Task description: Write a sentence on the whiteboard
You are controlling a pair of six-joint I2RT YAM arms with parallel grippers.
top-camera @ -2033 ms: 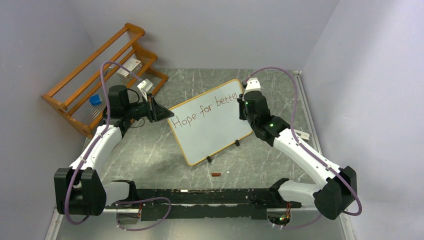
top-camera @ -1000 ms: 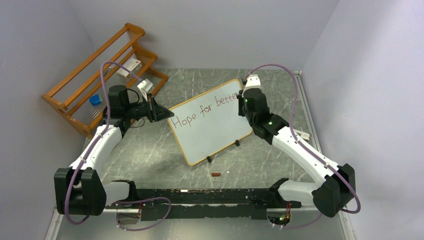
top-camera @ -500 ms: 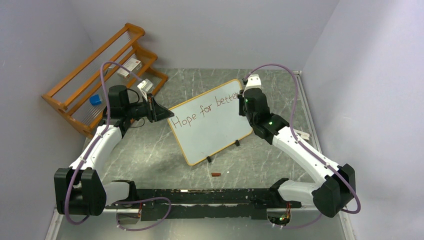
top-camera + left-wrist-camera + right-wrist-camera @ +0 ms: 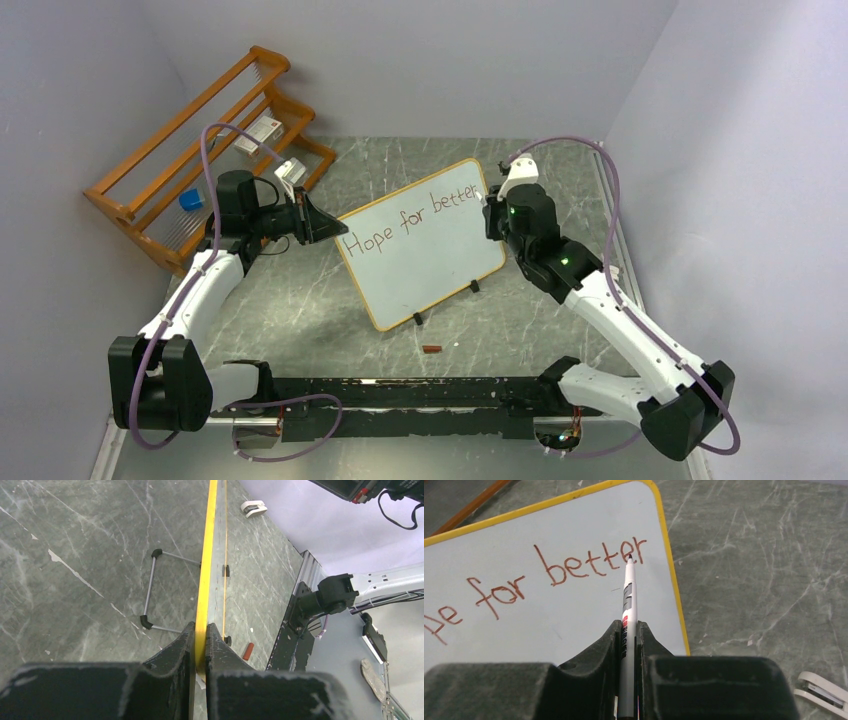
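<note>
Plain pale lilac walls (image 4: 420,60) close in three sides. The table (image 4: 290,300) has a dark grey marbled top with pale veins. An orange-brown wooden rack (image 4: 180,121) stands in the far left corner, with a small blue block (image 4: 190,200) and white boxes (image 4: 262,130) on its slats. The light is even and the shadows are soft

open: table (image 4: 300,300) near-left of whiteboard (image 4: 420,255) | obstacles: wooden rack (image 4: 178,116) far left, red cap (image 4: 432,349) near board feet
</note>
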